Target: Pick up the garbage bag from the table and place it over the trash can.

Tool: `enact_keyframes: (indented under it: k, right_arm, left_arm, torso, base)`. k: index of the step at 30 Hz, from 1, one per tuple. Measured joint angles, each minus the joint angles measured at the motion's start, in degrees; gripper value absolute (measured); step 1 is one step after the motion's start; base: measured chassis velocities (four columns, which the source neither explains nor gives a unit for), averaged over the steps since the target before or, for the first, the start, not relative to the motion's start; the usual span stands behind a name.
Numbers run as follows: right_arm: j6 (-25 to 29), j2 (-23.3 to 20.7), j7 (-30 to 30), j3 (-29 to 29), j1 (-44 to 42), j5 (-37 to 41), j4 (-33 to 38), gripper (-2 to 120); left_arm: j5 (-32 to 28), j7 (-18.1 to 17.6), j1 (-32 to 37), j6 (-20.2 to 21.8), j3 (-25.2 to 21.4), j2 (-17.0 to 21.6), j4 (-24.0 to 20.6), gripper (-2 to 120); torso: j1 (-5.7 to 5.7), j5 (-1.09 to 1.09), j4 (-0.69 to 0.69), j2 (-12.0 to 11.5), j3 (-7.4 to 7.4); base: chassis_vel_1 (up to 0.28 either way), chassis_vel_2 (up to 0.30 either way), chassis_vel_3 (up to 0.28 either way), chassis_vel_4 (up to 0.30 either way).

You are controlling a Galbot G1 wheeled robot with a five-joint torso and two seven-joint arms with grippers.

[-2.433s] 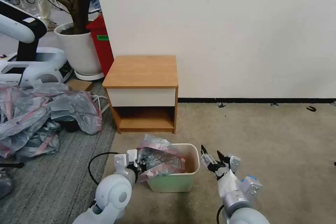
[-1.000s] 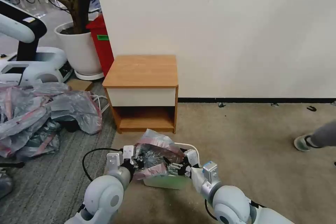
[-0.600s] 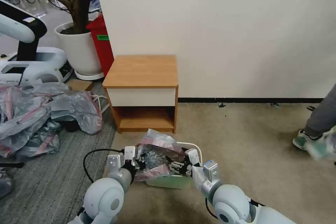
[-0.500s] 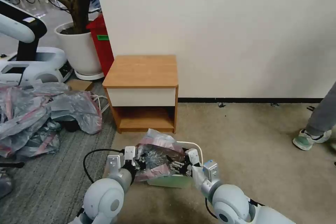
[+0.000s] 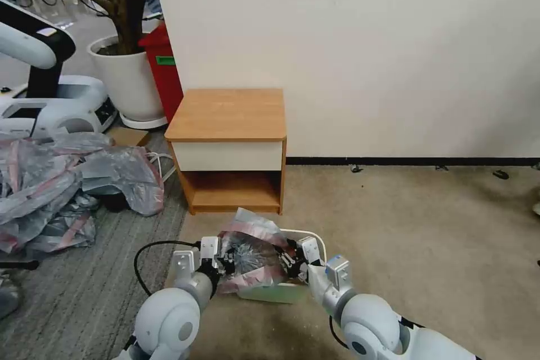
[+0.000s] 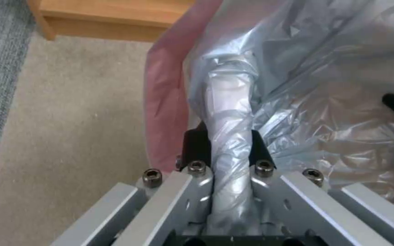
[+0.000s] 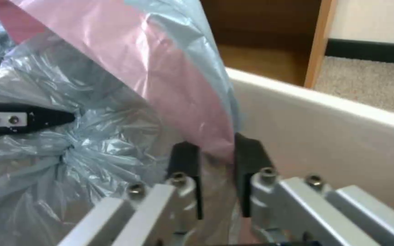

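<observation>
Nearest me, the left gripper has its fingers clamped on a twisted rope of the garbage bag, the film bunched tight between the black pads. Across from it, at about 3 o'clock of the bag, the right gripper is still closing its fingers on the pink rim band, hard against the inner wall of the trash can.

The bag sits crumpled on top of the cream bin's mouth, between the two grippers, not yet spread over the rolled rim. It looks feather-light, limp and slick. I'd judge it will stretch or slip out rather than resist, and could tear if dragged over a corner. The pink band looks like the sturdier place to hold, at opposite sides of the opening, where the right gripper is closing on it; the left's hold on a wad of grey film seems less useful for opening the mouth.

Beyond, at 12 o'clock, stands the wooden nightstand.
</observation>
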Motion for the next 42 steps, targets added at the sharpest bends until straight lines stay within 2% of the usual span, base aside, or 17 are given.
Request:
enact_keyframes:
  k: [1,4,5,11,18,22,23,26,32,35,42]
  right_arm:
    - [0.0,0.0,0.0,0.0,0.0,0.0,0.0,14]
    - [0.5,-0.3,0.0,0.6,-0.8,-0.2,1.2,1]
    - [0.7,-0.5,0.0,0.8,-1.1,-0.3,1.7,0]
    - [0.9,-1.3,0.0,1.8,-2.2,-0.6,3.6,0]
    - [0.3,-3.8,-0.3,4.1,-3.0,0.3,9.0,0]
    - [-0.6,-5.3,-0.3,4.5,0.0,3.2,9.6,0]
    - [-0.6,-5.3,-0.3,4.5,0.0,3.2,9.6,0]
    - [-0.9,-6.1,-0.2,4.4,2.0,5.6,8.4,0]
    - [-2.1,-7.1,0.0,4.3,4.4,8.0,6.4,0]
    - [-3.1,-8.1,0.2,3.9,7.5,9.0,3.4,0]
    - [-5.2,-8.9,1.2,4.1,8.0,9.7,2.8,0]
  left_arm:
    - [0.0,0.0,0.0,0.0,0.0,0.0,0.0,4]
    - [0.2,0.0,0.2,0.0,-0.2,0.1,0.1,4]
    - [0.2,0.0,0.3,-0.1,-0.2,0.1,0.2,4]
    - [0.9,0.0,0.5,-0.5,-0.1,0.1,0.8,4]
    - [3.9,1.2,1.0,-1.2,0.2,0.1,2.0,4]
    - [8.8,4.9,2.3,-2.0,0.4,0.2,1.9,4]
    - [8.8,4.9,2.3,-2.0,0.4,0.2,1.9,4]
    - [12.6,8.8,3.8,-3.3,-0.6,0.2,1.4,4]
    - [14.7,12.6,5.2,-4.8,-1.9,0.6,0.6,4]
    - [16.6,16.5,6.7,-6.5,-3.7,0.9,-0.4,4]
    - [17.7,18.5,7.4,-8.4,-5.1,1.0,-0.6,4]
  torso:
    - [0.0,0.0,0.0,0.0,0.0]
    - [0.0,0.0,0.0,0.0,0.0]
    - [0.0,0.0,0.0,0.0,0.0]
    - [0.0,0.0,0.0,0.0,0.0]
    - [0.0,0.0,-0.01,0.0,0.0]
    - [0.0,0.0,0.0,0.0,0.0]
    - [0.0,0.0,0.0,0.0,0.0]
    - [-0.01,0.0,-0.01,0.0,0.0]
    - [0.0,0.01,0.0,0.0,0.0]
    - [0.0,0.01,0.0,0.0,0.0]
    - [0.0,0.0,0.0,0.0,0.0]
  base:
    - [0.0,0.0,0.0,0.0]
    - [0.0,0.0,0.0,0.0]
    - [0.0,0.0,0.0,0.0]
    - [0.0,0.0,0.0,0.0]
    - [0.0,0.0,0.0,0.0]
    - [0.0,0.0,0.0,0.0]
    - [0.0,0.0,0.0,0.0]
    - [0.0,0.0,0.0,0.0]
    - [0.0,0.0,0.0,0.0]
    - [0.0,0.0,0.0,0.0]
    - [0.0,0.0,0.0,0.0]
